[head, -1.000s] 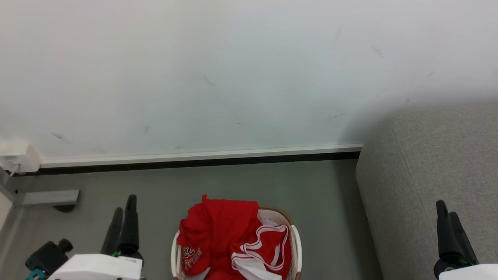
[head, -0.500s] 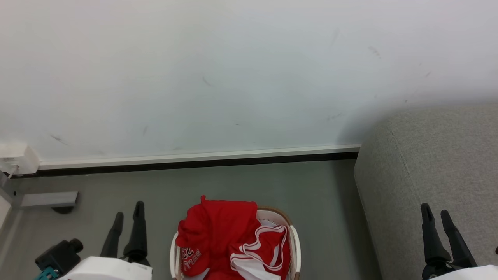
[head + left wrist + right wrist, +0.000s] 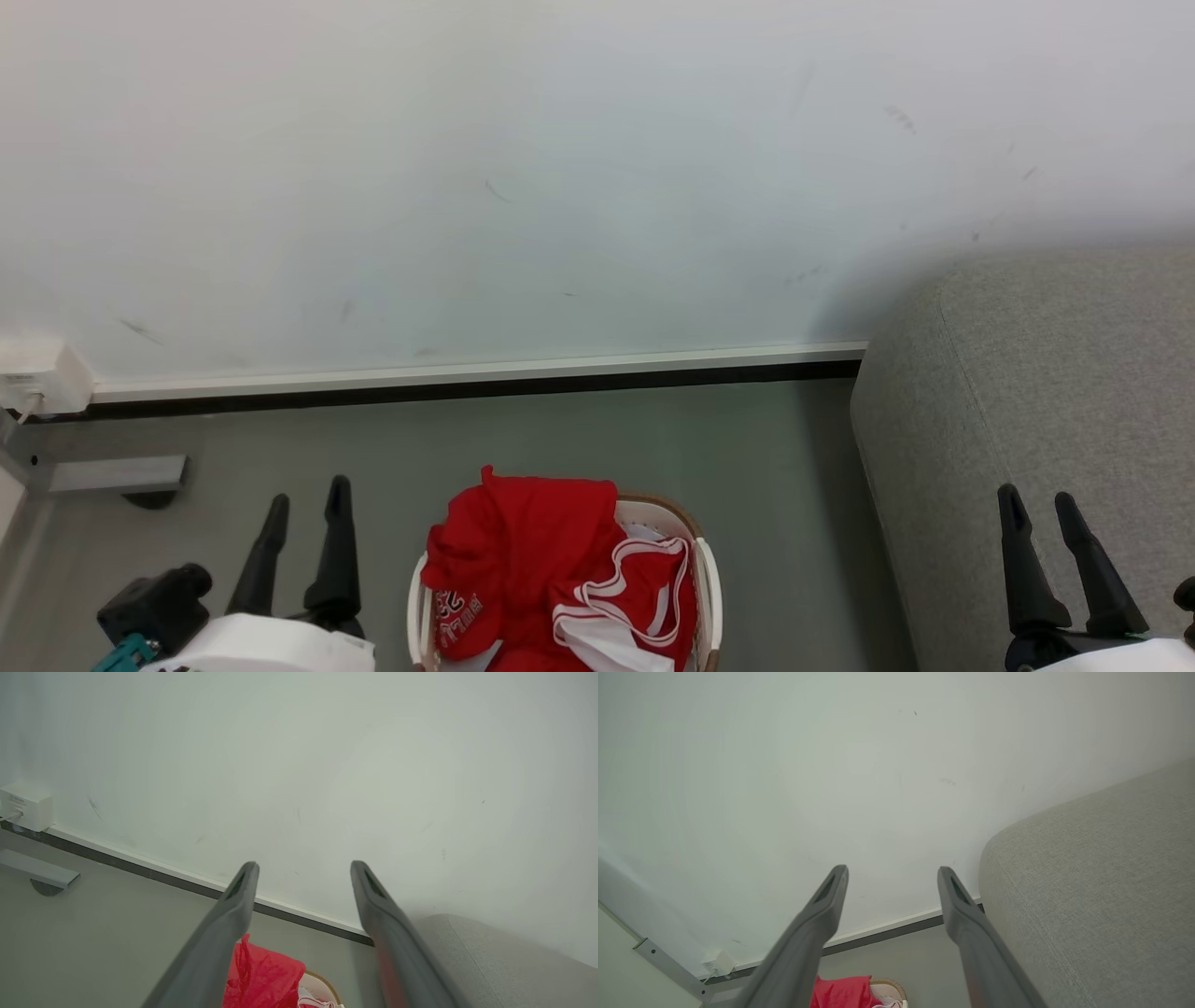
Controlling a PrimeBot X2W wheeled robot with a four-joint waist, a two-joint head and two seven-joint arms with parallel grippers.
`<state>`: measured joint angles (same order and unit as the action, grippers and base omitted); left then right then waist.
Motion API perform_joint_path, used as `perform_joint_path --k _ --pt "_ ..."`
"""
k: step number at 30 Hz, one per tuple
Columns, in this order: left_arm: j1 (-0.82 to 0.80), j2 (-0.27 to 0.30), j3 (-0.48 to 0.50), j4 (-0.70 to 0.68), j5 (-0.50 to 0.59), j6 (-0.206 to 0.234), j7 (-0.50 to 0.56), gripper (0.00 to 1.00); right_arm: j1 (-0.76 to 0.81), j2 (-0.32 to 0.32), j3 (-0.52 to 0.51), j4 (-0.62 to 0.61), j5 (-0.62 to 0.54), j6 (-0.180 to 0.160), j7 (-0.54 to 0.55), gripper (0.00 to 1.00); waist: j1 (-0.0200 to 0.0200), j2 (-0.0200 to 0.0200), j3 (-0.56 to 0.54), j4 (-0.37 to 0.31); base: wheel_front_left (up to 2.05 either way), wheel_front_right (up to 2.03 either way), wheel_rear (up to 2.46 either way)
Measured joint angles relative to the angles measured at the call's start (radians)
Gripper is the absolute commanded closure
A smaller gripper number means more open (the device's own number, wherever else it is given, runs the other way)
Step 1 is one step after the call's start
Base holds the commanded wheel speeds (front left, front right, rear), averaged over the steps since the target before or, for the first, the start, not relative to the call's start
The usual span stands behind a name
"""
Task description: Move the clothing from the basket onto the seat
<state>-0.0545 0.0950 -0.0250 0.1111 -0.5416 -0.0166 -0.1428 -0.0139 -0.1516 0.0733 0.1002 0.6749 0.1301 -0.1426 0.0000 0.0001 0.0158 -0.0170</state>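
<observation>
- The left tool (image 3: 308, 492) hangs spread and empty; the right tool (image 3: 1034, 495) likewise, fingers apart.
- Between the two tools the clothing (image 3: 532, 551) lies heaped in the basket (image 3: 707, 579), one red fold draped over the rim farthest from them.
- The seat (image 3: 1046, 373) rises just beyond the right tool.
- Risk, I'd say: a shallow pinch catches only trim, and the garment slips to the floor (image 3: 560, 439) short of the seat.
</observation>
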Motion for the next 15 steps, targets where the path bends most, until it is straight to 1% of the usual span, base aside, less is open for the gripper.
perform_joint_path --k 15 --pt "-0.002 0.002 -0.003 -0.037 0.153 0.006 -0.035 0.0 0.001 -0.006 0.01 -0.032 -0.131 0.0 -0.035 0.0 0.0 0.0 0.009 -0.003 0.0 0.0 0.0"
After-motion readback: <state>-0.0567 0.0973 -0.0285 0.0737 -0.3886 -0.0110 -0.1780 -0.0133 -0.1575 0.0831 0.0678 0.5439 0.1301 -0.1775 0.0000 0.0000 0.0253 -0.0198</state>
